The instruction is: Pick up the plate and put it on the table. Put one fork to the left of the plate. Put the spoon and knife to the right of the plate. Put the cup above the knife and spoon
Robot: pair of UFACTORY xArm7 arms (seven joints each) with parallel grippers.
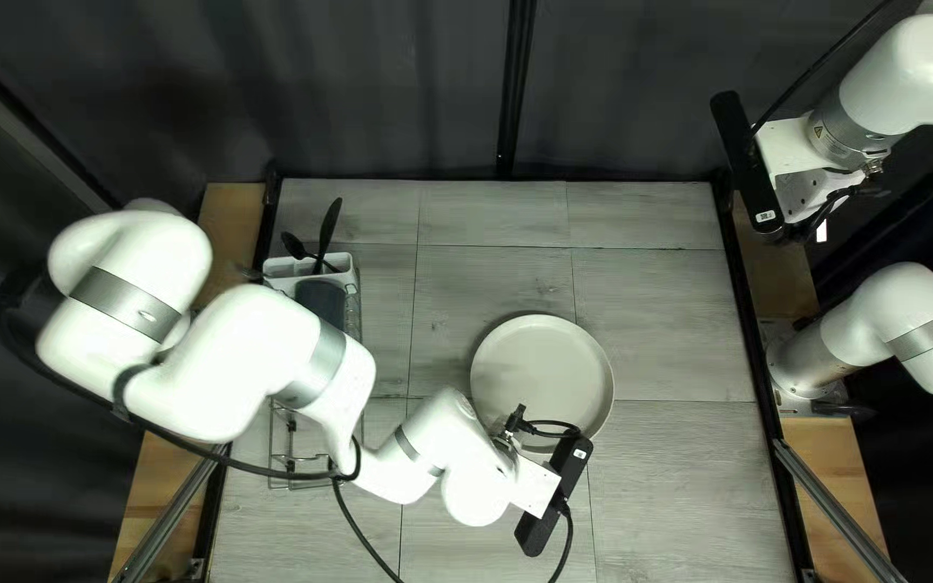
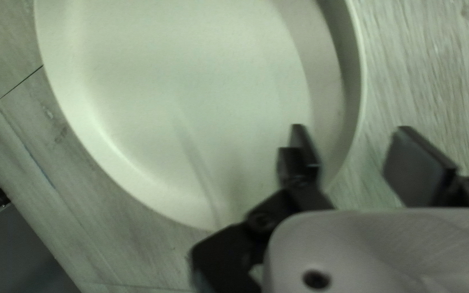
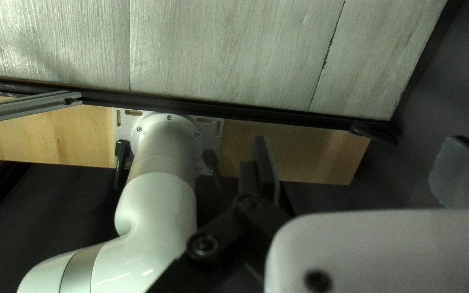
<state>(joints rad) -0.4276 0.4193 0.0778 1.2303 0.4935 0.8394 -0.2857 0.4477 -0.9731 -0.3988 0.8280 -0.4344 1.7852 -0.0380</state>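
Left gripper (image 1: 537, 486) is open, and in its own wrist view the rim of the plate (image 1: 542, 373) passes between the two fingers, one over the plate and the other over the table (image 1: 672, 324). Right gripper (image 1: 807, 189) is also open; between its fingers it has no object. Each gripper's black bar carries one small pale label (image 1: 766, 216) (the print, I must say, is too small to tell). About the edges: black rail (image 1: 744, 313) borders the table on the right side, and right gripper is beyond it, near the far corner. From the plate to this rail goes a wide stretch of grey boards. On the other side the left arm (image 1: 240, 367) crosses above the table and partly covers the wire rack (image 1: 292, 437). Dark utensils (image 1: 328, 232) stand in the white holder (image 1: 337, 265), near the far left corner.
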